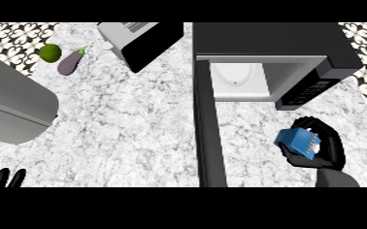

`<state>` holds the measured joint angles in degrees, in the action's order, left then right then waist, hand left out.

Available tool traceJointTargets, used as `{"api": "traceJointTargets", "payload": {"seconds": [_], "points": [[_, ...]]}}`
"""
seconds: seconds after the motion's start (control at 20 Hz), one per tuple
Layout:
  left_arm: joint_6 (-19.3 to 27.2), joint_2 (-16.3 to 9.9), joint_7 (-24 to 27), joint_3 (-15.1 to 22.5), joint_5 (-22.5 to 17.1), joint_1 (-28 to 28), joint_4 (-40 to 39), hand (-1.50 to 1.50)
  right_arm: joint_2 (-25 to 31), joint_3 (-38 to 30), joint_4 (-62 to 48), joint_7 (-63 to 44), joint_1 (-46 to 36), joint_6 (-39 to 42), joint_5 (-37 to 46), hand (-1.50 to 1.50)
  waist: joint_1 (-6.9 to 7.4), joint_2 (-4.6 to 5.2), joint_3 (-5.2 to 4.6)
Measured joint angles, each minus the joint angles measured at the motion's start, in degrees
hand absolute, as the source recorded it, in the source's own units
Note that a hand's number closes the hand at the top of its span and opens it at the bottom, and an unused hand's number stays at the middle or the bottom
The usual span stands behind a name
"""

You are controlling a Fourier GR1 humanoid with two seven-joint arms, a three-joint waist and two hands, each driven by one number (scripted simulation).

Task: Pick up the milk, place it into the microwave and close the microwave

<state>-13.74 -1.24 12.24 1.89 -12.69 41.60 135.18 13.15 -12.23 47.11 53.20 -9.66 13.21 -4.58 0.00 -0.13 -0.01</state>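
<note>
The right hand [320,148] curls around the blue milk [297,141] at the near right, just in front of the microwave [276,43]. Its door [209,126] stands open. Only fingertips of the left hand [11,177] show at the near left; their state cannot be told.

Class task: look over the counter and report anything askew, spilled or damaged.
Nothing stands out. The microwave door hangs open, as the job needs; the right robot hand holds the milk, tilted, in front of it. No spills show.

Single head view, steeply down onto the counter [129,121], microwave [287,53] at upper right, forearms entering from below
</note>
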Motion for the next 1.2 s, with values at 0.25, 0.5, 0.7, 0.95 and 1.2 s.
{"api": "traceJointTargets", "payload": {"seconds": [0.25, 0.5, 0.7, 0.95, 1.2], "points": [[-0.53, 0.42, 0.06, -0.04, -0.24, 0.18, -0.07, -1.5, -0.33, 1.63, 8.51, -1.94, 5.49, 1.7, -2.11, 1.5, -0.04, -0.06, -0.03], [-1.22, 0.73, 0.97, 0.28, -0.32, 1.02, -0.91, -1.5, -1.63, 4.34, 22.03, -8.69, 10.03, 2.71, -4.19, 1.5, -0.12, -0.12, -0.05], [-1.99, 0.54, 2.06, -0.24, -0.7, 2.16, -1.23, -1.5, -2.61, 5.83, 30.22, -13.69, 11.18, -0.2, -3.21, 1.5, 0.09, -0.08, -0.04], [-2.39, 0.61, 1.89, -1.45, -1.16, 1.42, -1.91, -1.5, -4.07, 7.76, 34.71, -20.95, 7.83, -6.34, 0.77, 1.5, 0.31, 0.0, -0.03], [-3.28, 0.2, 0.81, -3.79, -3.23, 1.49, -1.73, -1.5, -5.79, 8.84, 32.19, -27.15, 0.05, -11.71, 4.46, 1.5, 0.65, 0.07, -0.02]]}}
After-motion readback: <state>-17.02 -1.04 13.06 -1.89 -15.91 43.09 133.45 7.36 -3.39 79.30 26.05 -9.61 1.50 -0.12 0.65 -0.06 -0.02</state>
